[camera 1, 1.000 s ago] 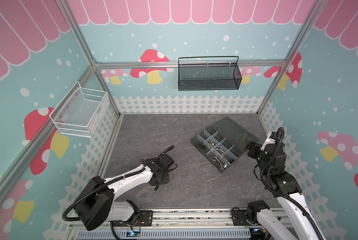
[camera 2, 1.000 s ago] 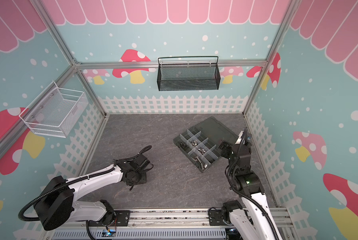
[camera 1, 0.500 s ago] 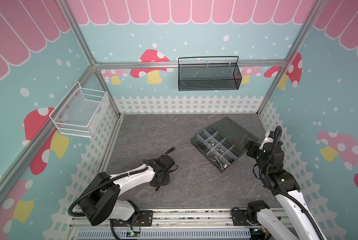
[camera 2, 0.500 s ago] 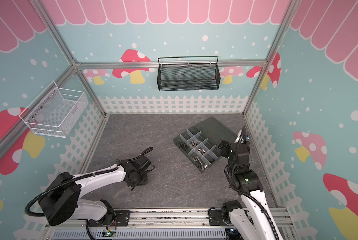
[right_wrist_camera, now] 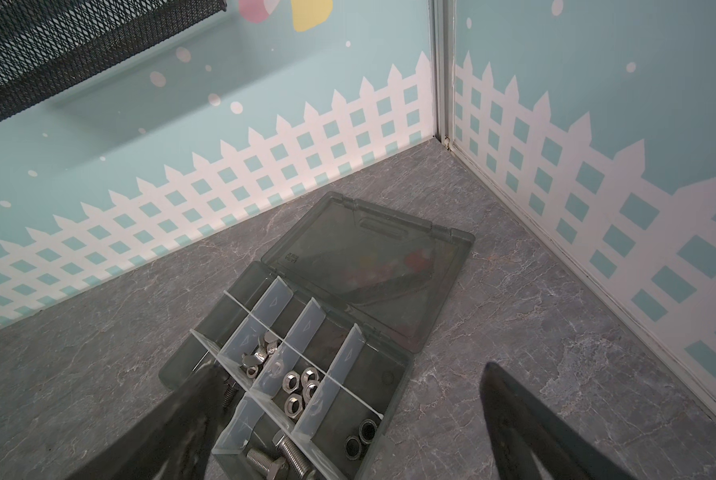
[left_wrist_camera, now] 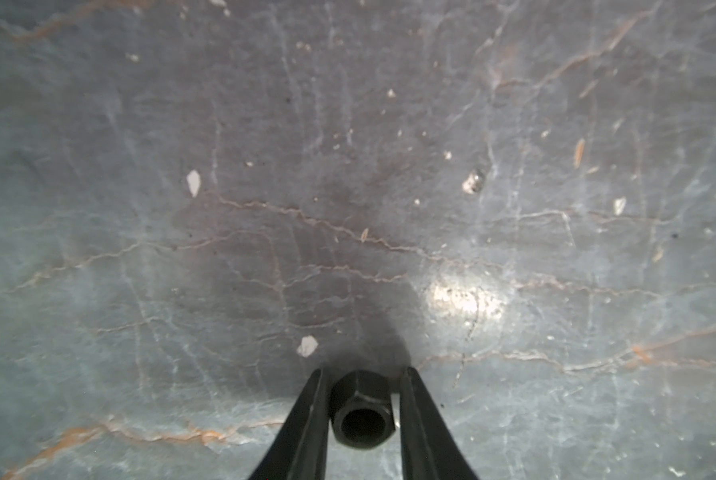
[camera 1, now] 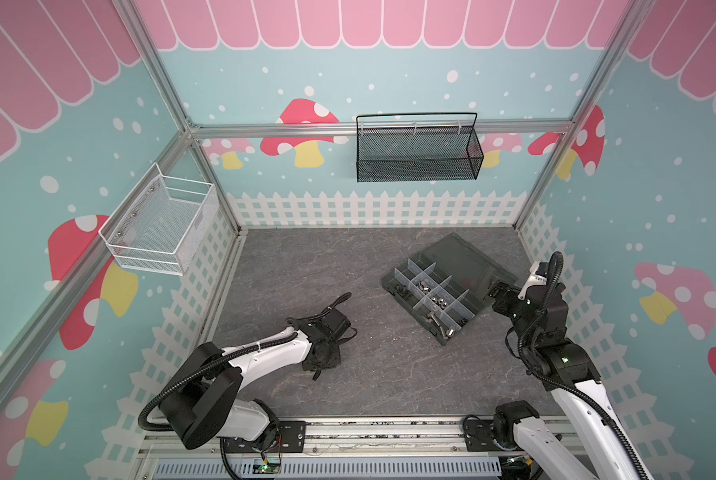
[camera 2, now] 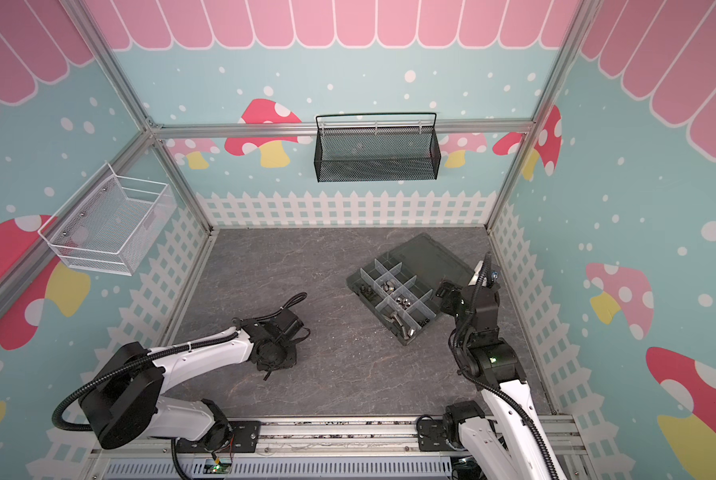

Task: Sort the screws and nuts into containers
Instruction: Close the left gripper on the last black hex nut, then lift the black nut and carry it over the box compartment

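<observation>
The table is a matte grey stone-look sheet, veined with pale and rust-coloured cracks. Low over it the left gripper has its tapered black fingers standing close on either side of one black nut: a dull hexagonal ring, its bore facing the wrist camera and running along the gap, not across it. One finger meets a flat; a bright sliver shows at the other, so whether it is clamped I cannot tell. In both top views this spot is left of centre on the table, well apart from the containers, compartments of a smoky translucent box with frosted clear dividers and its lid laid flat open. Shiny silver nuts share one compartment, two black nuts another, and threaded silver screws lie on their sides in a third. The right gripper hangs by the box, fingers spread wide, holding nothing
</observation>
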Robot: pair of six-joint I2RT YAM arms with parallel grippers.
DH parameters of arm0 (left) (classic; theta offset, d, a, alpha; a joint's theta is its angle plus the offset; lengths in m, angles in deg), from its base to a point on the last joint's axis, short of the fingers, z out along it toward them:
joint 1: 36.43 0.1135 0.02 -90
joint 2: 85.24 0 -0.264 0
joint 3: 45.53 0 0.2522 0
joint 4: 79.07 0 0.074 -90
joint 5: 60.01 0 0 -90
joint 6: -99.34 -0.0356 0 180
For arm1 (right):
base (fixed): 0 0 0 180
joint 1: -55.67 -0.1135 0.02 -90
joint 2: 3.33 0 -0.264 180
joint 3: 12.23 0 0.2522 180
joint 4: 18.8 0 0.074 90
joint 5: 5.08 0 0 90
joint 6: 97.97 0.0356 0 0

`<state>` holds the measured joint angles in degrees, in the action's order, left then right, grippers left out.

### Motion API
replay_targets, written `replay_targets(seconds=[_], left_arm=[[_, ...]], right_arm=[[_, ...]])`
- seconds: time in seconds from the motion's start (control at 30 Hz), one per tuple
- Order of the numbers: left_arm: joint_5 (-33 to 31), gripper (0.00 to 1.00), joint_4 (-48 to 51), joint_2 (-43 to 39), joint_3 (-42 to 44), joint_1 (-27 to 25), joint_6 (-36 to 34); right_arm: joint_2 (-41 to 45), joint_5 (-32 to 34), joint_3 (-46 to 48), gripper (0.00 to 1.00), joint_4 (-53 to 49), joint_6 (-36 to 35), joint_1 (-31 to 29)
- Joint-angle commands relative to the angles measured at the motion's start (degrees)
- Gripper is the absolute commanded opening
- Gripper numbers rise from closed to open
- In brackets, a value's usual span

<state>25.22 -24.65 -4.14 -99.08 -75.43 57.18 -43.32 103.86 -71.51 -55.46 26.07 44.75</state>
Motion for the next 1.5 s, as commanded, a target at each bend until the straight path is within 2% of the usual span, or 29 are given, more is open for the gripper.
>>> replay_targets(seconds=[0.0, 0.17, 0.47, 0.73, 0.87, 1.17, 1.47], left_arm=[[0.72, 0.26, -0.44, 0.79, 2.00, 0.33, 1.30], [0.63, 0.18, 0.37, 0.43, 2.17, 0.33, 1.23], [-0.69, 0.14, 1.00, -1.65, 1.72, 0.31, -0.63], [-4.66, 0.13, -0.50, -0.31, -4.68, -0.28, -6.79], [-5.46, 0.13, -5.46, 1.47, -8.37, -1.41, -8.77], [-2.07, 0.12, -15.59, 13.24, -20.81, -5.65, -12.18], [5.69, 0.12, -22.28, 28.59, -40.84, -10.24, -13.47]], right_arm=[[-0.09, -0.40, 1.02, 0.97, 0.83, 1.15, 0.17], [0.10, -0.34, 0.75, 0.98, 0.71, 1.12, 0.15], [0.97, -0.48, 0.97, 0.98, 0.60, 1.45, 0.19], [0.88, -1.32, 0.48, 0.98, 0.65, 1.93, 0.15], [0.46, -2.49, -0.09, 0.98, 0.62, 2.56, 0.15], [-0.09, -5.28, -2.10, 0.98, 1.28, 3.34, 0.11], [-0.22, -9.61, -4.30, 0.98, 2.63, 2.87, 0.17]])
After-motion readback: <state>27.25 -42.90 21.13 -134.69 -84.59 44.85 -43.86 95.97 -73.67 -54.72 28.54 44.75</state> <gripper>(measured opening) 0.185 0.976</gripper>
